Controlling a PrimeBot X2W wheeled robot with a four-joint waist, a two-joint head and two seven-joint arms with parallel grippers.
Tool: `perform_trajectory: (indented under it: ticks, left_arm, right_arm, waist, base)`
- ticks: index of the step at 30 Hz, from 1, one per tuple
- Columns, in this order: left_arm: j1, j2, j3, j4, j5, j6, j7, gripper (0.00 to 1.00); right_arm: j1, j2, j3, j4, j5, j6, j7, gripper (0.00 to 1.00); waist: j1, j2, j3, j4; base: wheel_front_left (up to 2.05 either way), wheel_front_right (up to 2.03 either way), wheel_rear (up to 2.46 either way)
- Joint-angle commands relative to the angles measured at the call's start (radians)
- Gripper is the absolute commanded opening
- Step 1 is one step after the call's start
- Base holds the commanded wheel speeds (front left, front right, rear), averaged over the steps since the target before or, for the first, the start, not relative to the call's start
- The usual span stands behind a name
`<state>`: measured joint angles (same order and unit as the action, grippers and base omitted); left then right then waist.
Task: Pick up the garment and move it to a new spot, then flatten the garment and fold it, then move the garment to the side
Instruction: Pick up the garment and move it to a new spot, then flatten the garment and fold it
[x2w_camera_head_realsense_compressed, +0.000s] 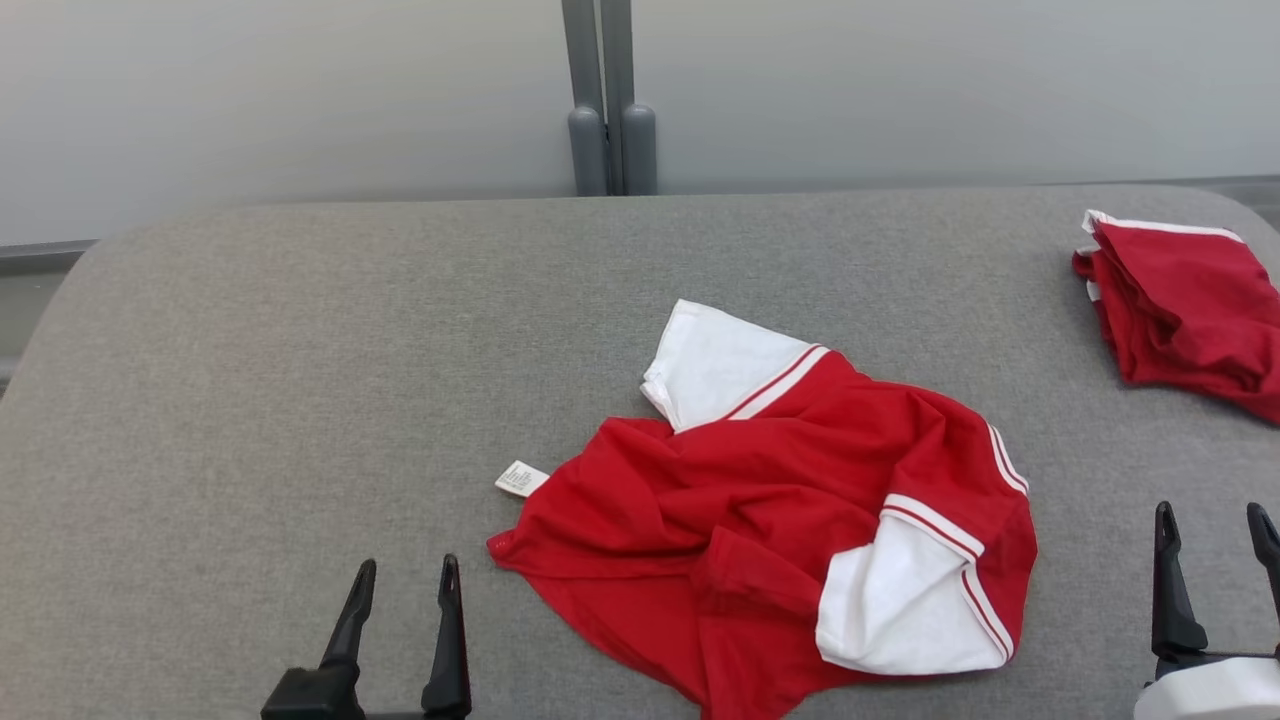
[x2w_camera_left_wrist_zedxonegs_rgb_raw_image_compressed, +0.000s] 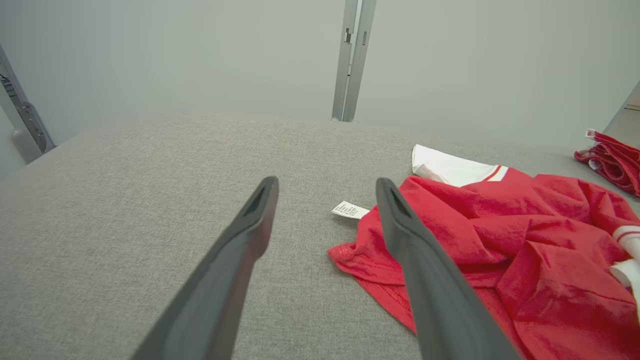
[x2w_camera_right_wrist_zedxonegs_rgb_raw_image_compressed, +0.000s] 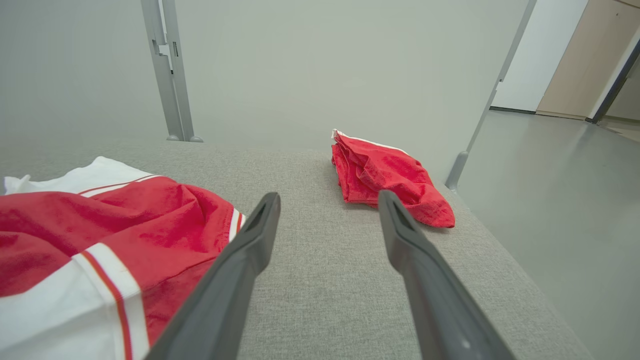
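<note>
You have one label (x2w_camera_head_realsense_compressed: 521, 479) to look at: a small white tag lying on the table (x2w_camera_head_realsense_compressed: 250, 350), touching the garment (x2w_camera_head_realsense_compressed: 740, 510) at its left edge, just outside the red cloth. Its print is too small to read

The garment is red with white sleeves and red-and-white striped trim. It lies crumpled and unfolded on the grey table

Your left gripper (x2w_camera_head_realsense_compressed: 408, 563) hovers near the garment's near left corner, apart from it, with its jaws spread wide and empty. Bare table lies between it and the red hem in the head view. In the left wrist view its right finger crosses in front of that hem, and the label sits just past the fingertip

Your right gripper (x2w_camera_head_realsense_compressed: 1210, 510) hovers to the right of the garment, near it but not touching, jaws wide apart and holding nothing. Grey table shows between its fingers

A second red cloth (x2w_camera_head_realsense_compressed: 1185, 310), loosely folded with a white edge, lies to the far right of the garment and well apart from it. It is the one other thing on that side

A grey post (x2w_camera_head_realsense_compressed: 608, 100) stands behind the garment, past the table's far edge, against a pale wall (x2w_camera_head_realsense_compressed: 250, 90). To the right of the garment, beyond the second red cloth, the table ends and a grey floor (x2w_camera_right_wrist_zedxonegs_rgb_raw_image_compressed: 550, 200) shows in the right wrist view
</note>
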<state>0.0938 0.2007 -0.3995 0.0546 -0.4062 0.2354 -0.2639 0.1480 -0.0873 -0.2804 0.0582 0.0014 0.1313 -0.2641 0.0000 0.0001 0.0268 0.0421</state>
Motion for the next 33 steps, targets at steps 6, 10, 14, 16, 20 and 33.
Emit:
perform_trajectory:
  ticks: [6,10,14,16,20,33]
  left_arm:
    - [0.109,-0.043,0.141,0.043,0.11,-0.119,0.0,1.0]
    - [0.125,-0.082,0.212,0.061,0.154,-0.182,0.0,1.0]
    - [0.123,-0.113,0.26,0.067,0.195,-0.224,0.0,1.0]
    - [0.123,-0.123,0.277,0.071,0.206,-0.239,0.0,1.0]
    - [0.117,-0.14,0.297,0.076,0.225,-0.26,0.0,1.0]
    - [0.111,-0.149,0.304,0.082,0.226,-0.277,0.0,1.0]
  right_arm:
    - [0.032,0.014,0.022,0.037,-0.012,-0.001,0.0,1.0]
    - [0.024,0.02,0.059,0.044,-0.003,-0.001,0.0,1.0]
    - [0.02,0.023,0.077,0.048,0.0,-0.001,0.0,1.0]
    - [0.018,0.024,0.082,0.047,0.001,-0.001,0.0,1.0]
    - [0.013,0.025,0.089,0.042,0.003,-0.001,0.0,1.0]
    - [0.019,0.026,0.265,0.219,0.098,-0.001,0.021,1.0]
  waist:
    - [0.0,-0.0001,-0.063,0.059]
    - [0.0,-0.0001,-0.071,0.055]
    - [0.0,-0.0001,-0.077,0.053]
    - [0.0,-0.0001,-0.078,0.053]
    - [0.0,-0.0001,-0.076,0.052]
    - [0.0,-0.0001,-0.067,0.055]
  base:
    - [0.0,0.0,0.0]
    - [0.0,0.0,0.0]
    - [0.0,0.0,0.0]
    - [0.0,0.0,0.0]
    - [0.0,0.0,0.0]
    - [0.0,0.0,0.0]
